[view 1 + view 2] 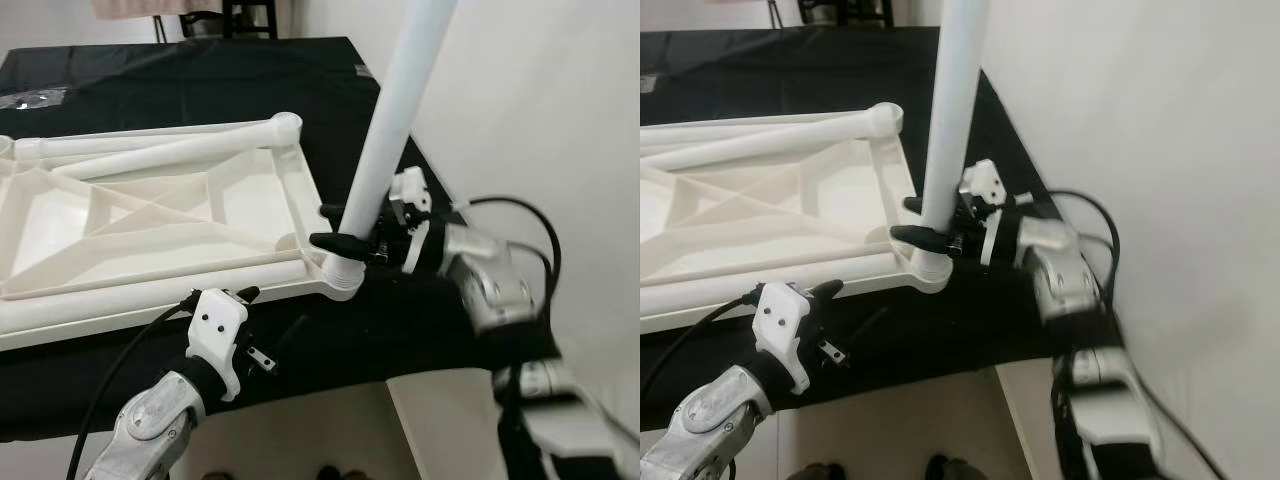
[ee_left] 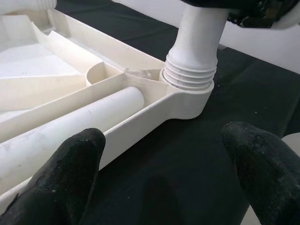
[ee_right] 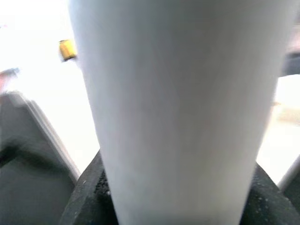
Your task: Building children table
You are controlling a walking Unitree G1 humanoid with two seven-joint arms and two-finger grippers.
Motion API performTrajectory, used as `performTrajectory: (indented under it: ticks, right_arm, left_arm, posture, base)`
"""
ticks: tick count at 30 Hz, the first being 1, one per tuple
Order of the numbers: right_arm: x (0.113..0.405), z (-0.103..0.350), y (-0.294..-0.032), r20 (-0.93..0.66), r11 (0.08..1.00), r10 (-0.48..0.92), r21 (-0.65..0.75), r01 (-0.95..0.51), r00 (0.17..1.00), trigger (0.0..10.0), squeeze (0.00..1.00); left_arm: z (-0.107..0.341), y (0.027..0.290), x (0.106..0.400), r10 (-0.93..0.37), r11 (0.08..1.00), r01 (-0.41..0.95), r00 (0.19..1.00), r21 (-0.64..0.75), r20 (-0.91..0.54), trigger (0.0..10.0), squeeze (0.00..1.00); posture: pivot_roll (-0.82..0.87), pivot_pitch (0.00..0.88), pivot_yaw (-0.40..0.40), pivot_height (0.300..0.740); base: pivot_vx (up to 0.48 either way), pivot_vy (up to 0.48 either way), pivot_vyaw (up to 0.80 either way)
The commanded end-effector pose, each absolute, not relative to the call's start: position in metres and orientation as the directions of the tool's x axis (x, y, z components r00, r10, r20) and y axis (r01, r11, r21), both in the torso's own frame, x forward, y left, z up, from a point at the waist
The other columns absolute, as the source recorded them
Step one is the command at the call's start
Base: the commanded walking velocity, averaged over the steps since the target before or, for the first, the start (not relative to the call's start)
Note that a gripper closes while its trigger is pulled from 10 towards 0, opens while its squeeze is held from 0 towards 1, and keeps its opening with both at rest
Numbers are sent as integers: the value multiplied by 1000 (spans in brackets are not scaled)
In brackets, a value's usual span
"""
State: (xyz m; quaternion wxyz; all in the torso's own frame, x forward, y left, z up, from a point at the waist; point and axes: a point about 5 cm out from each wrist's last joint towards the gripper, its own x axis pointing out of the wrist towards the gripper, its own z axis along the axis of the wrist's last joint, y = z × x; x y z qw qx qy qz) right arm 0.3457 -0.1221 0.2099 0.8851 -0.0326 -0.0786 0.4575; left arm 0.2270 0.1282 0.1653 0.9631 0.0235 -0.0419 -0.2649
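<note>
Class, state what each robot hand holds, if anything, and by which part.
The right hand grips the white leg near its lower end, just above the threaded socket. The left hand is open and holds nothing.

You've got the tabletop (image 1: 150, 215) lying upside down on the black surface (image 1: 200, 80) — one leg (image 1: 395, 130) stands in its near right corner socket (image 1: 340, 278), three more legs (image 1: 150, 150) lie along it.
</note>
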Motion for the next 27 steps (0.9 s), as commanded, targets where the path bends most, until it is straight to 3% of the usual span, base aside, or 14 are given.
performTrajectory:
  ticks: [1, 3, 6, 11, 12, 13, 15, 16, 18, 19, 23, 24, 25, 27]
  right_arm:
    - [345, 172, -130, -33, 827, 559, -54, -560, 829, 0, 0]
    - [344, 168, -129, -46, 866, 494, -62, -496, 868, 0, 0]
    - [315, 153, -91, -60, 824, 558, -77, -562, 827, 0, 0]
    - [320, 153, -92, -68, 823, 562, -58, -566, 824, 0, 0]
    - [322, 156, -91, -68, 827, 556, -57, -560, 828, 2392, 0]
    - [325, 160, -90, -61, 833, 548, -47, -551, 834, 8706, 0]
    - [327, 162, -90, -57, 838, 542, -40, -545, 838, 8706, 0]
    - [329, 169, -87, -19, 832, 555, -14, -555, 832, 10000, 0]
    - [330, 176, -84, 16, 811, 585, -1, -585, 811, 10000, 27]
    - [329, 189, -78, 69, 720, 693, -11, -694, 717, 10000, 1000]
    - [330, 198, -78, 85, 658, 752, -36, -752, 653, 10000, 1000]
    - [335, 204, -80, 84, 613, 790, -71, -787, 607, 10000, 847]
    - [338, 212, -83, 74, 548, 836, -133, -826, 543, 10000, 0]
    - [342, 217, -86, 56, 496, 868, -167, -852, 494, 10000, 0]
  left_arm:
    - [162, 129, 224, -520, 854, 517, 852, 60, 55, 10000, 0]
    - [162, 130, 224, -520, 854, 517, 853, 60, 54, 10000, 0]
    - [164, 132, 228, -513, 858, 510, 856, 68, 55, 10000, 0]
    - [165, 133, 231, -503, 864, 499, 862, 72, 60, 10000, 0]
    - [164, 133, 231, -498, 867, 494, 865, 70, 63, 10000, 0]
    - [164, 133, 230, -496, 868, 492, 866, 70, 62, 10000, 0]
    - [164, 133, 230, -496, 868, 492, 866, 69, 61, 10000, 0]
    - [164, 133, 230, -498, 867, 494, 865, 70, 58, 10000, 0]
    - [164, 133, 230, -499, 866, 496, 864, 69, 56, 10000, 0]
    - [164, 132, 231, -503, 864, 499, 863, 70, 57, 10000, 0]
    - [165, 132, 231, -503, 864, 499, 862, 70, 60, 10000, 0]
    - [165, 133, 231, -501, 865, 497, 863, 70, 60, 10000, 0]
    - [164, 133, 230, -499, 866, 495, 864, 71, 59, 10000, 0]
    - [164, 133, 230, -498, 866, 494, 865, 70, 58, 10000, 0]
  posture:
    - [62, 228, -100, 740]
    - [62, 228, -100, 740]
    - [54, 229, -79, 740]
    - [60, 231, -91, 740]
    - [63, 230, -92, 740]
    - [67, 229, -84, 740]
    - [67, 229, -84, 740]
    - [68, 229, -78, 740]
    - [70, 229, -76, 740]
    - [73, 229, -79, 740]
    - [82, 230, -80, 740]
    - [84, 232, -85, 740]
    - [86, 234, -89, 740]
    - [91, 235, -93, 740]
  base:
    - [0, 0, 0]
    - [0, 0, 0]
    - [0, 0, 0]
    - [0, 0, 0]
    - [0, 0, 0]
    - [0, 0, 0]
    - [0, 0, 0]
    - [0, 0, 0]
    - [0, 0, 0]
    - [0, 0, 0]
    - [0, 0, 0]
    - [0, 0, 0]
    - [0, 0, 0]
    - [0, 0, 0]
